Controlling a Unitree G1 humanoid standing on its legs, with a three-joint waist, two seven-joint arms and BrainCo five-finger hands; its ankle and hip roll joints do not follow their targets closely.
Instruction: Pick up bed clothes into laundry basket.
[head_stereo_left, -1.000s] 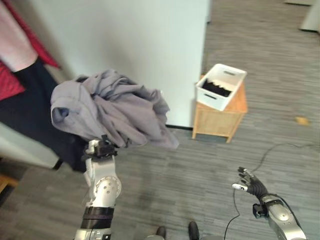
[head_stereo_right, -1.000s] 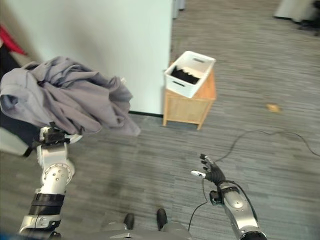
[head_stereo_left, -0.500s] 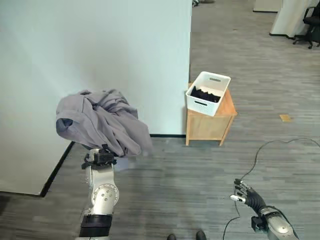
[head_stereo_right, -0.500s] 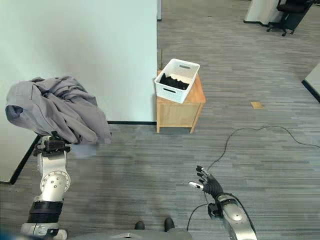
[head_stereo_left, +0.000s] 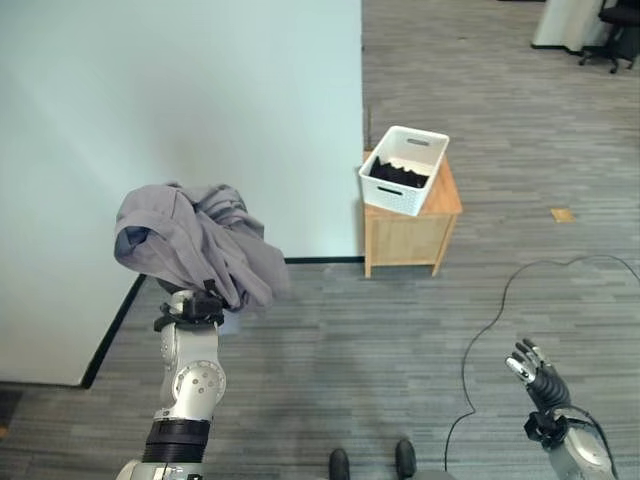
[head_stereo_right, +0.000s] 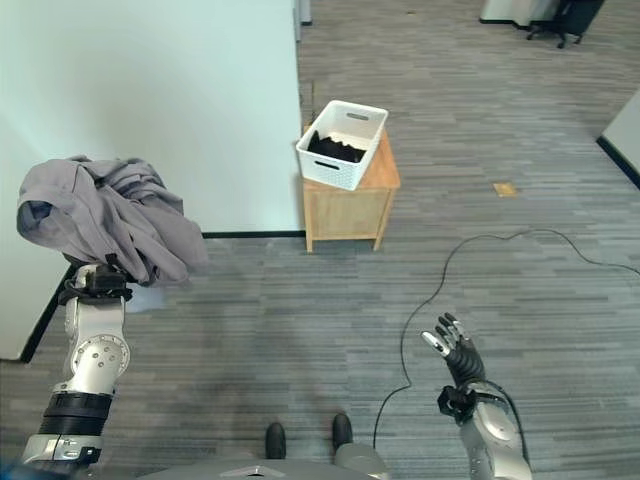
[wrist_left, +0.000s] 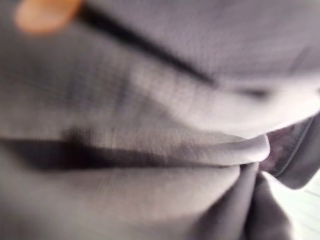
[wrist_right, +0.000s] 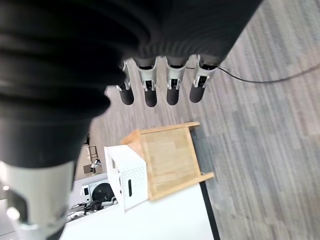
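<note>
While the left robot hand (head_stereo_left: 186, 305) is buried under a bunched grey shirt (head_stereo_left: 190, 243), its fingers cannot be made out. Low on the right, the right robot hand (head_stereo_right: 452, 345) hangs empty with fingers spread. Ahead, a white basket (head_stereo_left: 403, 171) holding dark cloth sits on a small wooden tabletop (head_stereo_left: 445, 192).

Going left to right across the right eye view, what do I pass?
Grey bed clothes bunched over the left hand → white laundry basket on the wooden side table → right hand, fingers spread, low over the carpet.
</note>
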